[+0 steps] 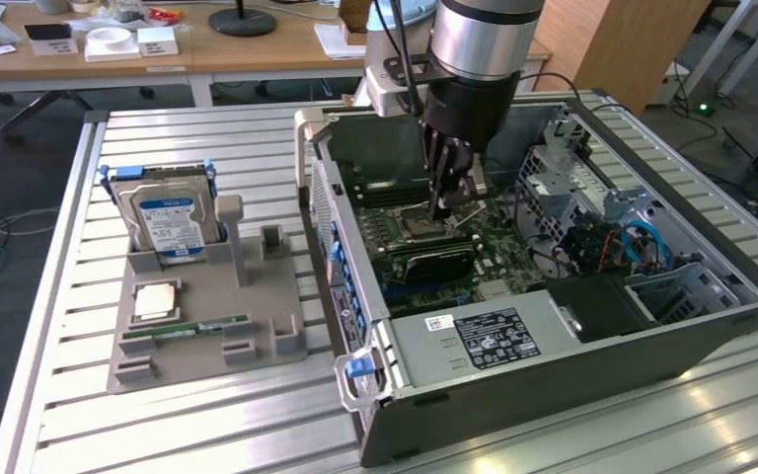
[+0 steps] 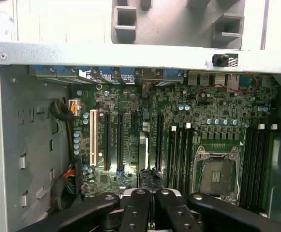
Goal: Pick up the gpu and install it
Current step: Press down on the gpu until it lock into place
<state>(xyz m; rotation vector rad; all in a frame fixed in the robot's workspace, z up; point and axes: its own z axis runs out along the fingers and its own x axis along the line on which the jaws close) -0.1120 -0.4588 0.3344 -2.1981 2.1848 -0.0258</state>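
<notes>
Since the hand (image 1: pixel 446 212) is seen fully shut inside the computer case (image 1: pixel 590 380), with the gpu (image 1: pixel 429 260) just at its 6 o'clock over the motherboard (image 2: pixel 179 104), an actual grip can't be confirmed tbh. The card is best kept square and pressed evenly.

hard drive (image 1: pixel 173 225): blue-white label, print unreadable | power supply (image 1: pixel 485 341): dark label, print unreadable | computer case (image 2: pixel 14 145): wall sticker, print unreadable

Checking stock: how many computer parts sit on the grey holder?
3: the hard drive standing at its far end, the CPU flat midway, the RAM stick lying nearer the camera. More may be hidden.
</notes>
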